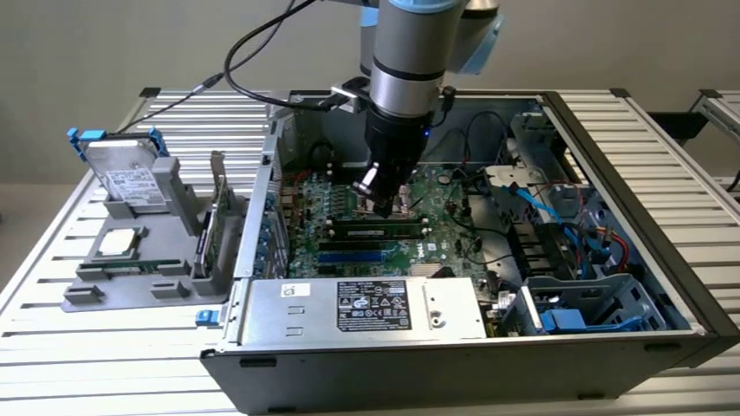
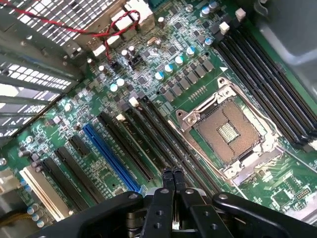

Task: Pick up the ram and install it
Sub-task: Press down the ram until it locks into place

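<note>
Inside an open computer case, just behind the silver power supply (image 1: 370, 305), the ram (image 1: 373, 230) stands in a motherboard slot, apparently already placed. The gripper (image 1: 382, 206) hangs right above its middle, fingers (image 2: 167, 174) drawn together with nothing visible between them, tips just beside the empty processor socket (image 2: 229, 130). Seating it well likely calls for a straight, even downward push, centred on the stick's top edge so both end latches close; whether they have clicked cannot be told.
</note>
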Controlling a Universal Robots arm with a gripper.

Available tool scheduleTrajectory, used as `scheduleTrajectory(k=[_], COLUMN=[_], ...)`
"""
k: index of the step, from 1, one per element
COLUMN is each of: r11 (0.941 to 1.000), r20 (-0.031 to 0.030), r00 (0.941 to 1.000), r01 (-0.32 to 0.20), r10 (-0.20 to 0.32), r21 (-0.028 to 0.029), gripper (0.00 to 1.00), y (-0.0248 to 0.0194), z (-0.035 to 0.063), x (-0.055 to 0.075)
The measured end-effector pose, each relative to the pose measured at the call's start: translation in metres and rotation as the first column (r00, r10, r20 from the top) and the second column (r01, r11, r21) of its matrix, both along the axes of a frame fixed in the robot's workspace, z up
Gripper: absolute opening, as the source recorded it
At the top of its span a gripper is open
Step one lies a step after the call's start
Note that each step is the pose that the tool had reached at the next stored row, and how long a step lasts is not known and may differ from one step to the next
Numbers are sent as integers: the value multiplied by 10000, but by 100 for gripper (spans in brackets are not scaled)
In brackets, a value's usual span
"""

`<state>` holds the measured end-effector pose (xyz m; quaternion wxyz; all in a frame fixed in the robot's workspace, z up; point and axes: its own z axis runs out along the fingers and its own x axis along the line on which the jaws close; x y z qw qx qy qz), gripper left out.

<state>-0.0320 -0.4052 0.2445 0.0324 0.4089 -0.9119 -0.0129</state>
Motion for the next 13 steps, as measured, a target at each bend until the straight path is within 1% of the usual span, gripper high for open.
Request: scheduleTrajectory(k=[3, 6, 9, 11, 13], r11=[9988, 9950, 9886, 9831, 9763], r20=[4, 10, 14, 18, 21], r00=[9988, 9950, 9886, 9831, 9763], r01=[492, 995, 1506, 1833, 2166], r10=[-492, -995, -1506, -1833, -2166], r21=[-1, 0, 0, 1, 2], gripper=[10, 10, 10, 10, 10], y=[0, 0, 0, 0, 0], z=[-5, -10, -16, -19, -23], x=[0, 0, 0, 0, 0])
